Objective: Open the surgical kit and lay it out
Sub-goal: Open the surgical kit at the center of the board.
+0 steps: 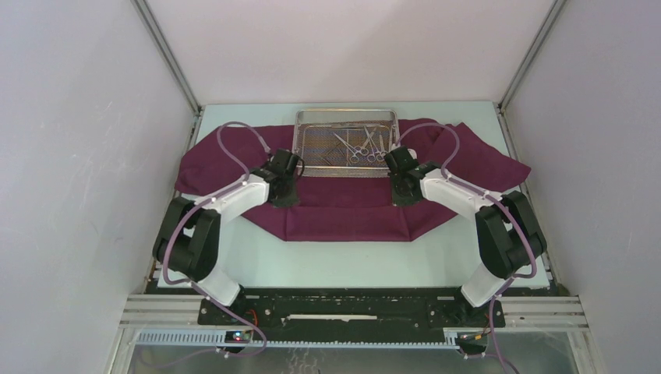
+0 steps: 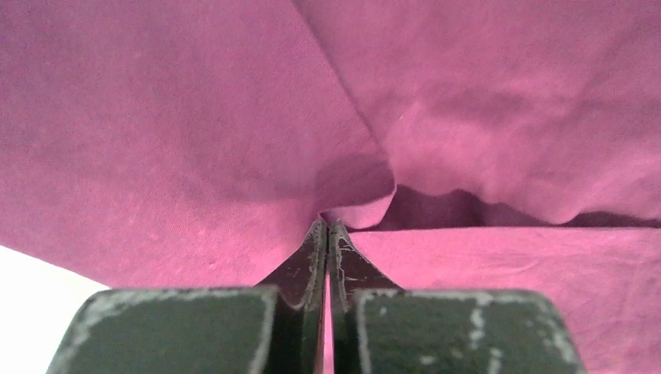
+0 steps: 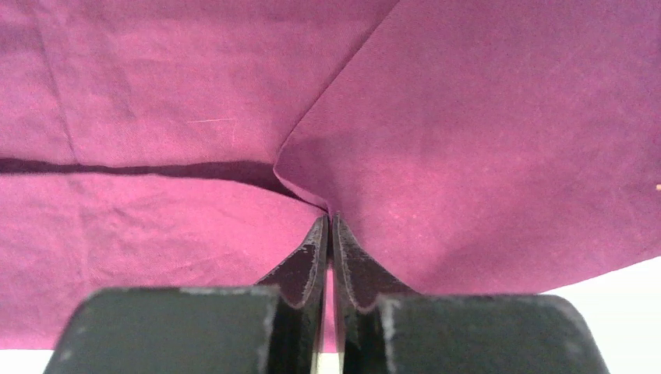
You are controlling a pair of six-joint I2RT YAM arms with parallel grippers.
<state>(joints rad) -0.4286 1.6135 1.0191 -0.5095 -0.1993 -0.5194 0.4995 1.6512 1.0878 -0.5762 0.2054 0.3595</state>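
1. Pinching is seen at both tools: left gripper [image 2: 326, 227] and right gripper [image 3: 330, 220] are each clamped on a fold of the cloth wrap [image 1: 343, 212].
2. Cloth is judged soft and light; hems are best taken.
3. Farther back, wire-mesh tray [image 1: 345, 114] is set on it, instruments [image 1: 362, 145] inside, likely slippery.
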